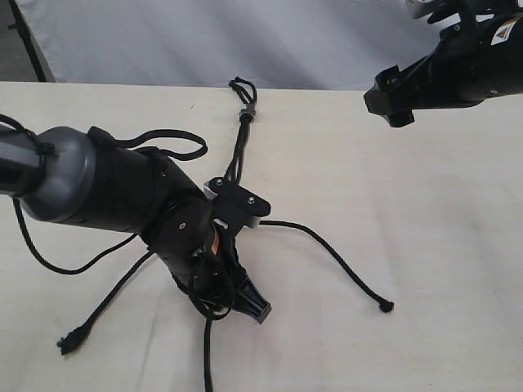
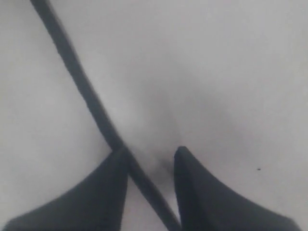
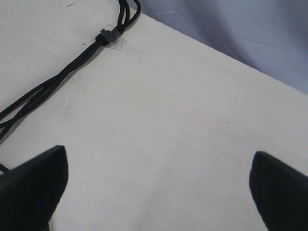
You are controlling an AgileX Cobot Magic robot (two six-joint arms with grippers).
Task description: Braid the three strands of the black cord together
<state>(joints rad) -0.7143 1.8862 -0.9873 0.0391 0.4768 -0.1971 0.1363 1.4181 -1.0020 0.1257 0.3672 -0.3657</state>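
Table: off-white, matte, faint grain; fills most of ext. view. Far edge runs straight across near top of frame. Surface reads pale grey and blurred in L wrist view, cream in R wrist view.

Backdrop: pale grey-white sheet directly behind far edge; looks bluish w/ soft creases in R wrist view.

Thin black bar: upper-left corner of ext. view, tilted, in front of backdrop; darker grey strip to its left. What it is: can't tell.

Small dark specks on tabletop, e.g. and.
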